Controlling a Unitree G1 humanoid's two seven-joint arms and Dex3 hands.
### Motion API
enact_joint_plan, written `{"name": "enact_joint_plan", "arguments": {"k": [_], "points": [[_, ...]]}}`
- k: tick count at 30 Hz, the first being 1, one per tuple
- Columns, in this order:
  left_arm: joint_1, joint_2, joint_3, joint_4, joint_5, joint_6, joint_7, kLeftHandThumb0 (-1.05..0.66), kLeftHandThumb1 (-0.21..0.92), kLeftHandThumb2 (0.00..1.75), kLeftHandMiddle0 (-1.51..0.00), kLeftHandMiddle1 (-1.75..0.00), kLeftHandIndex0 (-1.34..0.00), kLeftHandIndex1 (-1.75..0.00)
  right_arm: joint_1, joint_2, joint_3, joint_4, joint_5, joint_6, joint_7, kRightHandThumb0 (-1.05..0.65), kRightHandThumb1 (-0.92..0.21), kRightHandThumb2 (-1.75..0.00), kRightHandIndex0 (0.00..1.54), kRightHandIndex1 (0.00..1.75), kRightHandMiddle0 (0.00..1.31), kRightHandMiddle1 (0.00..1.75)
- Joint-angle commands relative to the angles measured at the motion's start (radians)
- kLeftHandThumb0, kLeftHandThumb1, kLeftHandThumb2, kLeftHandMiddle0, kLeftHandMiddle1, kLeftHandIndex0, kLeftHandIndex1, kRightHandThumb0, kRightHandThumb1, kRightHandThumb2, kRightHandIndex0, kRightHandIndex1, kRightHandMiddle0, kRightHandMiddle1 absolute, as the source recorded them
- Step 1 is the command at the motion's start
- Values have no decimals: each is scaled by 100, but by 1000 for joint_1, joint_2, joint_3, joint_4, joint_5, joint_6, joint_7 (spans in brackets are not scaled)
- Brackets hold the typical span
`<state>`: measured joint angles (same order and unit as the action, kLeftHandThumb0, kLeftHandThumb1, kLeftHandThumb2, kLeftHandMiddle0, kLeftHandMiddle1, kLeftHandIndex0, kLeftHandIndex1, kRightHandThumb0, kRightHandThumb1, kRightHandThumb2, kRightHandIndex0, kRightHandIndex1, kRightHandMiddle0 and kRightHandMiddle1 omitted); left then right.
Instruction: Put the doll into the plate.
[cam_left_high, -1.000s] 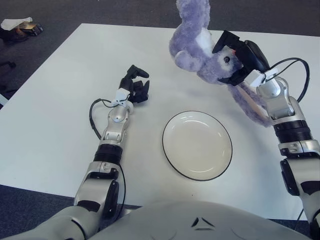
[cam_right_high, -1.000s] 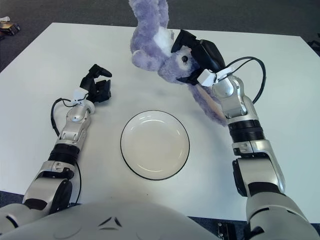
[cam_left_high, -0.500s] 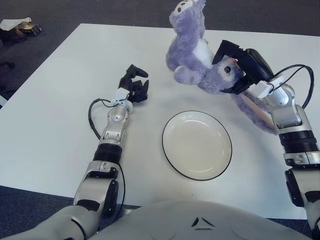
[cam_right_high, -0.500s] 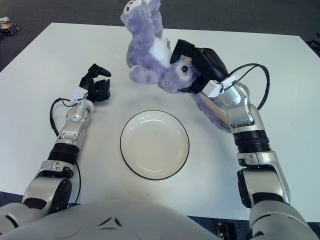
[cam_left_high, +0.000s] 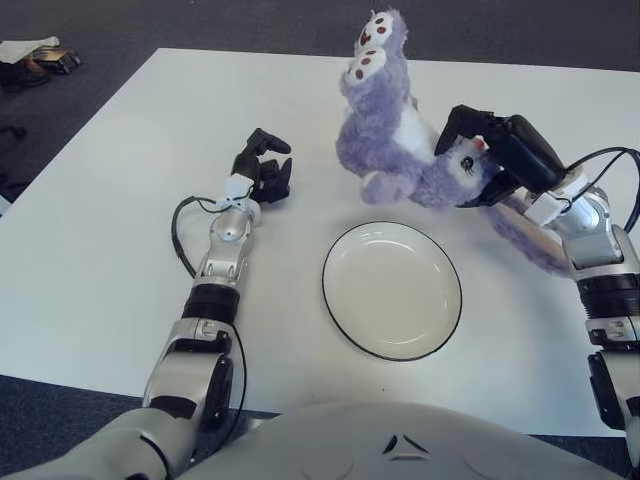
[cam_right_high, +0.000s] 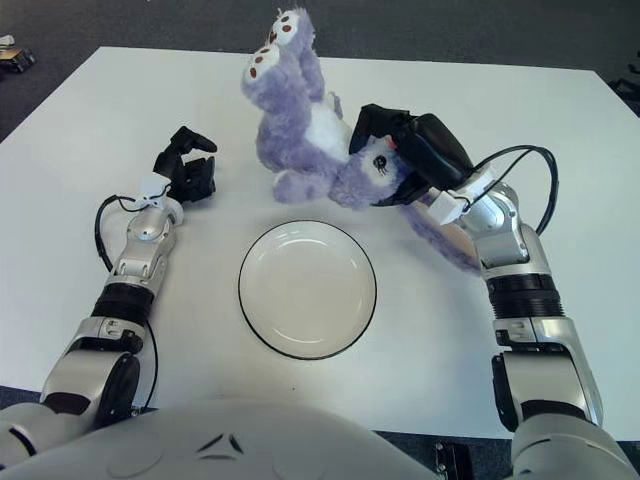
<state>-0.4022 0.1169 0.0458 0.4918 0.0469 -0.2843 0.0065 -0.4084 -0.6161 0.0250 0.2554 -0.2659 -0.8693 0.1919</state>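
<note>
A purple plush doll with a white belly hangs upside down, feet up, above the table just beyond the plate's far edge. My right hand is shut on its head, and a long purple ear trails down beside my right forearm. The white plate with a dark rim sits empty in the middle of the table, in front of the doll. My left hand shows at the left of the plate, away from the doll.
The white table stretches around the plate, with dark carpet beyond its far and left edges. Small items lie on the floor at the far left.
My right hand has moved down and towards me with the doll. The doll has swung lower, with its feet now up and its body nearer the plate's far rim. The left arm shifted slightly.
</note>
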Motion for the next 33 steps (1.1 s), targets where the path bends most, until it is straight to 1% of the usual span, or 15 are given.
{"name": "enact_joint_plan", "arguments": {"k": [1, 3, 6, 9, 13, 17, 20, 26, 30, 33], "points": [[-25, 31, 30, 43, -16, 8, -9, -39, 63, 92, -92, -175, -37, -175, 18, -41, -47, 3, -12, -112, -27, -48, -30, -134, 125, 175, 63, 175], [-38, 35, 37, 64, -26, 6, -14, -39, 63, 92, -92, -175, -37, -175, 32, -73, -62, 4, -2, -158, -15, -48, -29, -134, 125, 175, 63, 175], [-60, 41, 48, 99, -39, 2, -25, -39, 64, 91, -94, -175, -37, -175, 28, -89, -62, 22, 9, -194, 0, -49, -29, -135, 123, 175, 64, 175], [-82, 44, 61, 133, -60, -1, -39, -39, 64, 91, -96, -175, -37, -175, 9, -79, -61, 51, -1, -235, -14, -49, -29, -135, 120, 175, 64, 175], [-130, 51, 80, 198, -80, -19, -54, -39, 64, 91, -99, -175, -37, -175, -16, -64, -59, 92, -17, -285, -28, -48, -30, -133, 116, 175, 62, 175], [-169, 65, 87, 249, -88, -47, -77, -39, 64, 91, -100, -175, -37, -175, -32, -66, -58, 107, -42, -302, -25, -47, -33, -129, 112, 175, 60, 175], [-192, 75, 88, 278, -91, -68, -98, -39, 63, 92, -100, -175, -37, -175, -41, -63, -57, 113, -51, -306, -26, -47, -34, -129, 112, 175, 60, 175], [-250, 92, 96, 343, -94, -123, -134, -39, 64, 91, -96, -175, -37, -175, -63, -63, -1, 145, 26, -323, 12, -47, -31, -132, 116, 175, 61, 175], [-313, 97, 103, 404, -97, -147, -143, -39, 65, 90, -95, -175, -36, -175, -84, -46, 39, 182, 104, -371, 23, -47, -31, -132, 118, 175, 61, 175], [-331, 102, 105, 439, -92, -175, -145, -39, 64, 90, -94, -175, -37, -175, -89, -32, 44, 197, 131, -396, 21, -47, -31, -132, 119, 175, 61, 175]]}}
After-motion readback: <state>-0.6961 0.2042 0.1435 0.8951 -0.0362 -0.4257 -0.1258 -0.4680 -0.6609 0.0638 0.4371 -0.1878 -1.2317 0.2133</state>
